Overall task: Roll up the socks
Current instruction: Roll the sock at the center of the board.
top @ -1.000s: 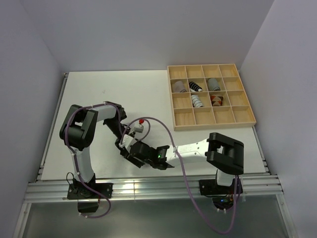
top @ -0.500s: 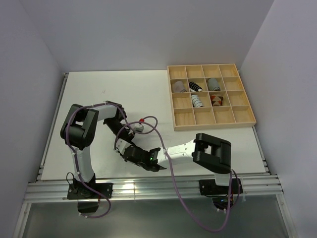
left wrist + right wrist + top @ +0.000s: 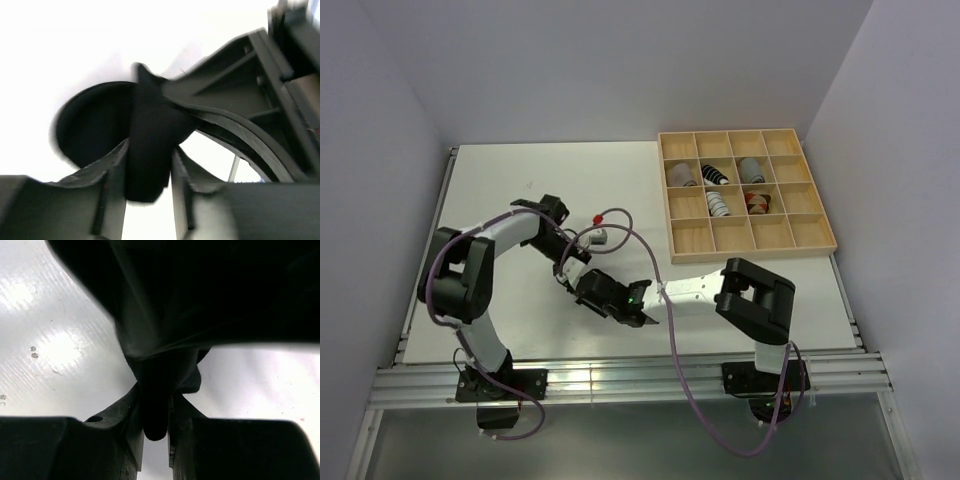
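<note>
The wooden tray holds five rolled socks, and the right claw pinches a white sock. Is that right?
No. The sock that the right claw pinches is black, not white; both wrist views show it. The wooden tray does hold five rolled socks.

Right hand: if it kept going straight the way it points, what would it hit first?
The right hand would meet the black sock first, which is already pinched in its grip. Just behind that is probably the left hand, though depth is unclear.
</note>
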`<state>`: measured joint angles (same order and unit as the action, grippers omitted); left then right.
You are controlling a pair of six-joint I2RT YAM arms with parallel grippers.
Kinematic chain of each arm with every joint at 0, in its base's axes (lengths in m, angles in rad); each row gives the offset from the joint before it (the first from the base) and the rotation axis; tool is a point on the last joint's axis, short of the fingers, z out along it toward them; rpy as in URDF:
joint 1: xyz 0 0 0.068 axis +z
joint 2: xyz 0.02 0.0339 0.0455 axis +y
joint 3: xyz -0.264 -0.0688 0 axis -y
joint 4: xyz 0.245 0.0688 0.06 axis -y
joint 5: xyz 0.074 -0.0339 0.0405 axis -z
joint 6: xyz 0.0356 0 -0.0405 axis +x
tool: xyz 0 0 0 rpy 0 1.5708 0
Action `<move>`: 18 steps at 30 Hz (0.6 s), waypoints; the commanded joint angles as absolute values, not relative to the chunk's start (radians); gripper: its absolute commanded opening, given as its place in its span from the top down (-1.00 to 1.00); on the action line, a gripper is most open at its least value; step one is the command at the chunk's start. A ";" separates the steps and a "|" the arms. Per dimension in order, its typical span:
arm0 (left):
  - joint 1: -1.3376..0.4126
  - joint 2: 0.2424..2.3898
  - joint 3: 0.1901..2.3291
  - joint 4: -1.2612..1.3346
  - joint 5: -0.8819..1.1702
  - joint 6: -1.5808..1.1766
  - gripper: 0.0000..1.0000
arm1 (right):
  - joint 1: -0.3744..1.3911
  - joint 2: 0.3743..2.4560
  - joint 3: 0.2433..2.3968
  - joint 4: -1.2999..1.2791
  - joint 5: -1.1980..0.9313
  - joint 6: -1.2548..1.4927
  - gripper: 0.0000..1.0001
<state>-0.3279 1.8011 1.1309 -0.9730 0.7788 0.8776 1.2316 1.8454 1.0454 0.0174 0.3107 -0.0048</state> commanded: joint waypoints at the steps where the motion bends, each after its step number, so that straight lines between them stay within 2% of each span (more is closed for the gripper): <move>1: -0.287 1.666 1.131 -0.700 0.818 0.626 0.18 | 1.246 1.832 1.031 -0.061 0.195 0.029 0.97; 4: -0.256 1.618 1.121 -0.595 0.776 0.525 0.09 | 1.241 1.830 1.029 -0.072 0.170 0.032 0.97; 5: -0.249 1.599 1.117 -0.574 0.756 0.502 -0.01 | 1.238 1.833 1.034 -0.078 0.163 0.032 0.97; 12: -0.168 1.470 1.062 -0.404 0.701 0.367 -0.11 | 1.191 1.842 1.048 -0.120 0.049 0.037 0.98; 18: -0.058 1.261 0.958 -0.212 0.687 0.336 -0.31 | 1.103 1.865 1.109 -0.208 -0.132 0.048 0.98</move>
<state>-0.0891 1.3724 0.9958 -0.3626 0.7013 0.3737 1.1404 1.8404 1.0786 -0.0875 0.0097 0.0212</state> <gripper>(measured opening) 0.642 0.248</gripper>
